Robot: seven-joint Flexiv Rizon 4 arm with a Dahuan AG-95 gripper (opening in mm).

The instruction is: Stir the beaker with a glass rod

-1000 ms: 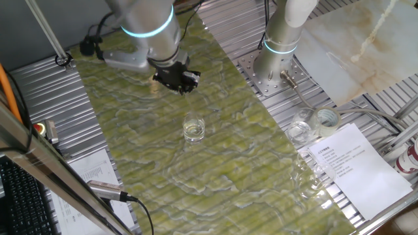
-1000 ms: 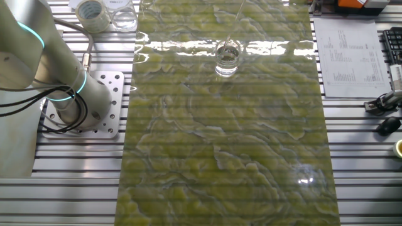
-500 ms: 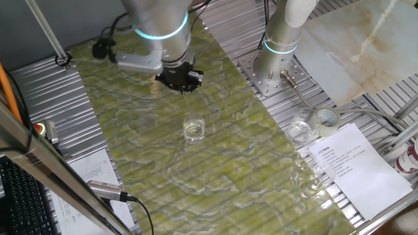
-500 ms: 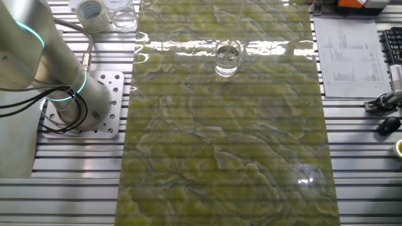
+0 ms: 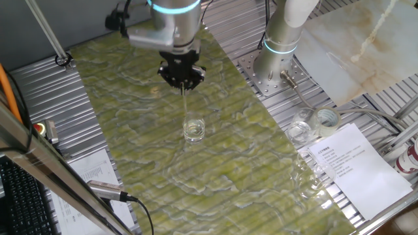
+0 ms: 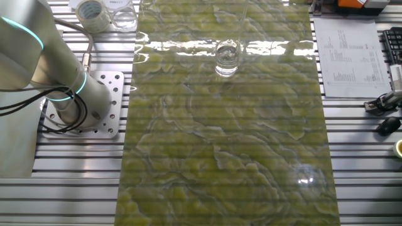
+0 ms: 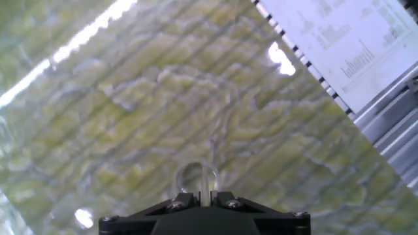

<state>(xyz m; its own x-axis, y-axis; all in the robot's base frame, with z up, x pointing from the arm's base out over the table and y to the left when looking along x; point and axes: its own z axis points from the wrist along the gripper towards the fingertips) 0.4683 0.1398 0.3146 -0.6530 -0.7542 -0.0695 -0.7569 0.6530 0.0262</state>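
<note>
The beaker [image 5: 194, 128], a short clear glass with a little liquid, stands on the green marbled mat. It also shows in the other fixed view [image 6: 227, 56] and in the hand view [image 7: 193, 178], just beyond the fingertips. My gripper [image 5: 183, 83] hangs above and behind the beaker, shut on the glass rod [image 5: 185, 101]. The thin rod points down toward the beaker's rim. In the hand view the rod [image 7: 204, 177] runs out between the closed jaws [image 7: 204, 196] over the beaker's mouth. I cannot tell whether its tip is inside the glass.
Other clear glass vessels [image 5: 301, 132] and a tape roll [image 5: 326, 119] sit at the mat's right edge beside a printed sheet [image 5: 353, 166]. The arm base [image 5: 273, 59] stands at the back. A keyboard [image 5: 19, 202] and cables lie at the left.
My gripper has swung round in place, bringing the rod from a tilt to near upright above the beaker. The beaker has not moved.
</note>
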